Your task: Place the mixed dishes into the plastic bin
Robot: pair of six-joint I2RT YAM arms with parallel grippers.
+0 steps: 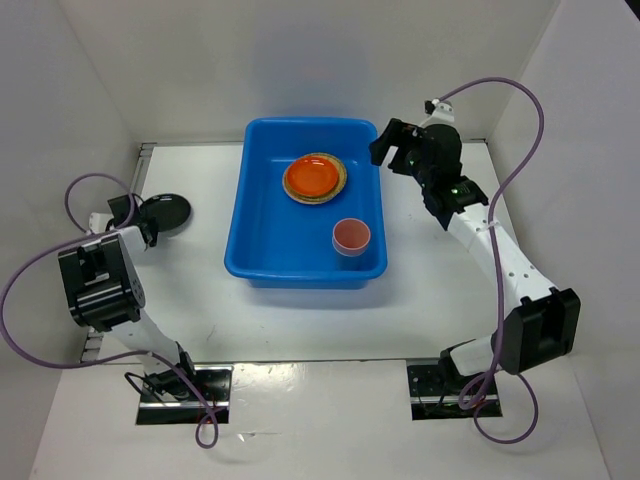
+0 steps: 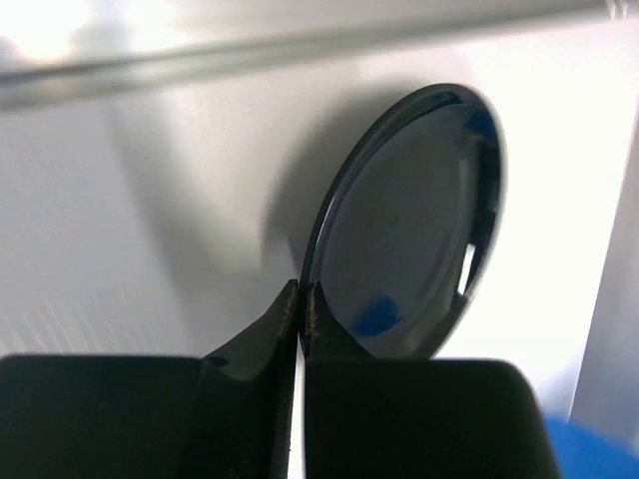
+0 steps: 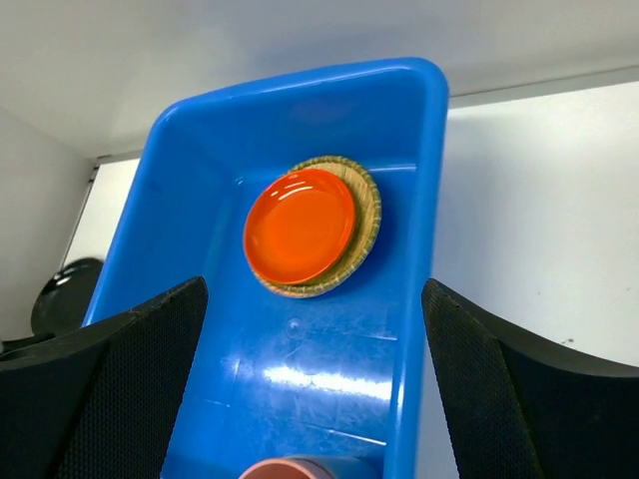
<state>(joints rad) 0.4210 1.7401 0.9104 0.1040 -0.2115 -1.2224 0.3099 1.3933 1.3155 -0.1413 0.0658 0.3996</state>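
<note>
While left gripper (image 2: 302, 311) pinches black plate (image 2: 409, 230) rim at left, right gripper (image 3: 315, 294) wide open, empty, by bin (image 1: 250, 255) far right corner, orange plate (image 1: 312, 177) and cup (image 1: 351, 236) inside.

A smooth, glossy plastic is shown by the blue bin (image 1: 300, 272), a mirror-like gloss by the black plate (image 2: 409, 230), a smooth sheen by the orange plate (image 3: 300, 225), matt woven bamboo by the tan plate (image 3: 369, 205) beneath it, and a rough matt grain by the right fingers (image 3: 120, 389).
</note>
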